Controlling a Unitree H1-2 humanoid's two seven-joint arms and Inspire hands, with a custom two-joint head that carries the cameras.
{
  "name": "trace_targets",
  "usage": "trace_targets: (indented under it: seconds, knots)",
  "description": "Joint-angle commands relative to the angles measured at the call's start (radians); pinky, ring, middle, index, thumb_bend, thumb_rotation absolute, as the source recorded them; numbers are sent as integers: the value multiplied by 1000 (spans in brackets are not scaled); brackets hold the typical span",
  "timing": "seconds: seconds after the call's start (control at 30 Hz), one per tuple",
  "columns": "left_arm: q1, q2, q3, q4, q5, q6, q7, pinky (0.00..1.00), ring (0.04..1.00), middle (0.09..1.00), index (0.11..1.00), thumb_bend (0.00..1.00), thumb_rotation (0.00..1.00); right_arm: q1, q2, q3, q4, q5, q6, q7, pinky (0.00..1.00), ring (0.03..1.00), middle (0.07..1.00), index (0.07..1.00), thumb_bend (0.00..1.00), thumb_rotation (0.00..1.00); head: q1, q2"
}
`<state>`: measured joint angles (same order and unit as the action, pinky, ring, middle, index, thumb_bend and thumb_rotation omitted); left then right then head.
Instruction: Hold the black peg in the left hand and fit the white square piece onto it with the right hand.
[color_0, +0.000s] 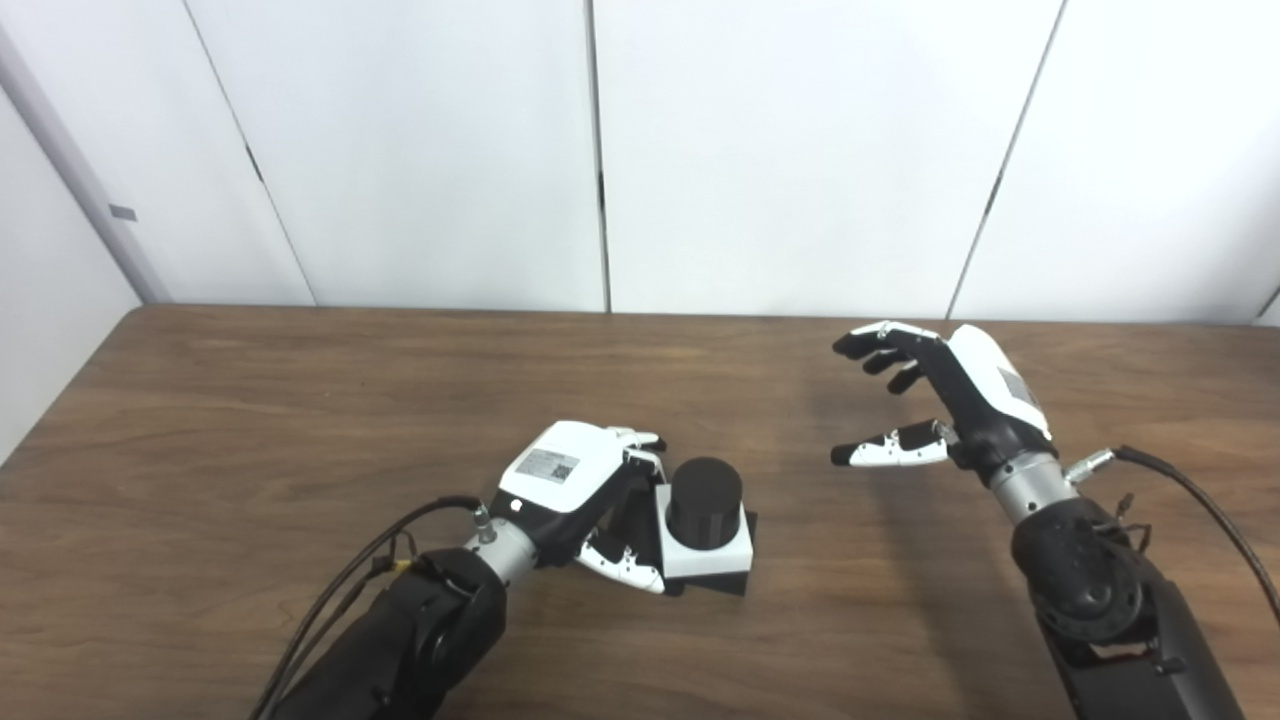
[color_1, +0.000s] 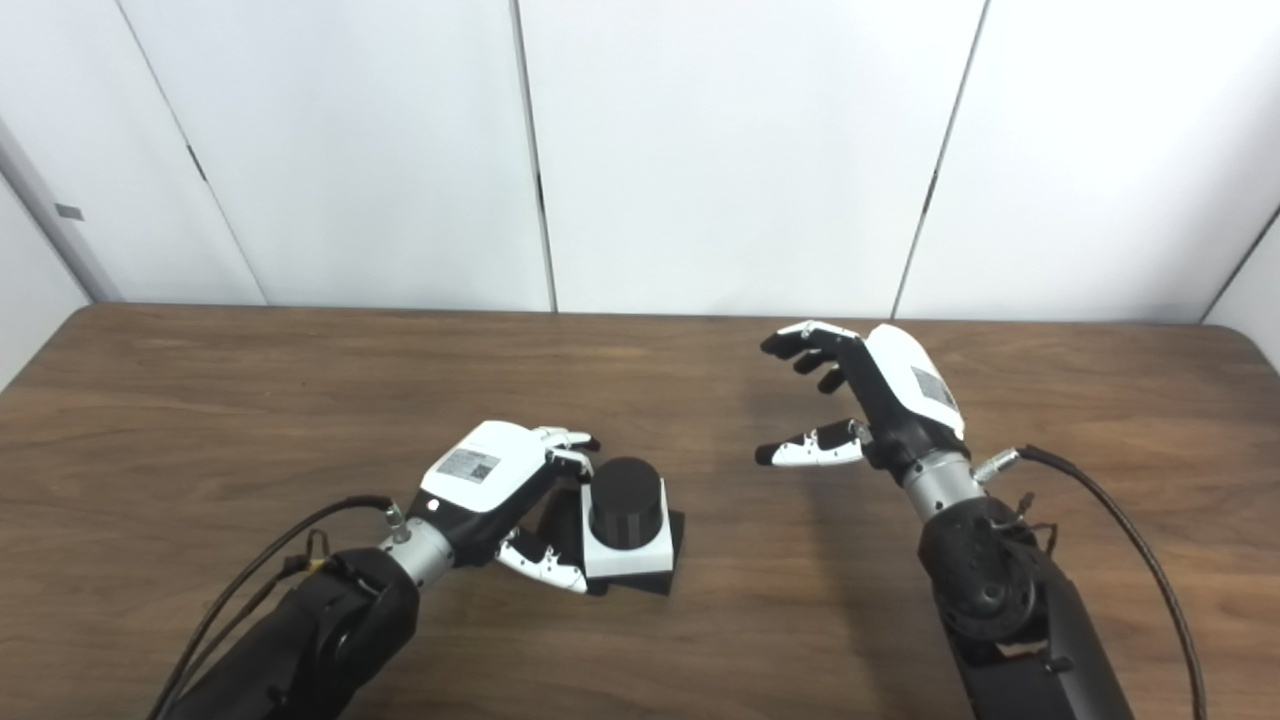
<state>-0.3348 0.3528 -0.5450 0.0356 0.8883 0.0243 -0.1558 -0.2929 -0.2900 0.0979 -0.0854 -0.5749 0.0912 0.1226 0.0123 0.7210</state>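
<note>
Left hand (color_0: 575, 490) around pegged white square piece (color_0: 705, 550)

A dark brown wood-grain table (color_0: 250, 420) fills the lower part of the view, its rounded far right corner in the right eye view; behind it stand plain white wall panels (color_1: 730, 150) split by thin dark vertical seams; a pale grey slanted post (color_0: 75, 170) runs at the far left, bearing a small grey tag (color_0: 123, 212).

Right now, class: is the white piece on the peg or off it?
On: the white piece sits around the black peg, which pokes up through it.
</note>
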Motion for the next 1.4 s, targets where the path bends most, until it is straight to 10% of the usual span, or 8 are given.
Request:
trace_targets:
  seconds: [0.0,0.33,1.37]
  knots:
    - [18,13,-18,43,23,-4,-47,755,861,865,716,986,273,-46,-10,-5,-22,3,-8,-17,578,688,721,688,708,98,0,1]
    - [12,40,21,4,-38,37,-168,896,998,999,994,1000,461,-46,-14,4,-20,6,-16,-13,581,696,725,690,724,91,3,1]
    - [61,107,284,-68,-209,-21,-130,886,996,1000,983,1000,412,-38,-22,2,-39,8,-18,-15,554,671,715,687,740,54,1,2]
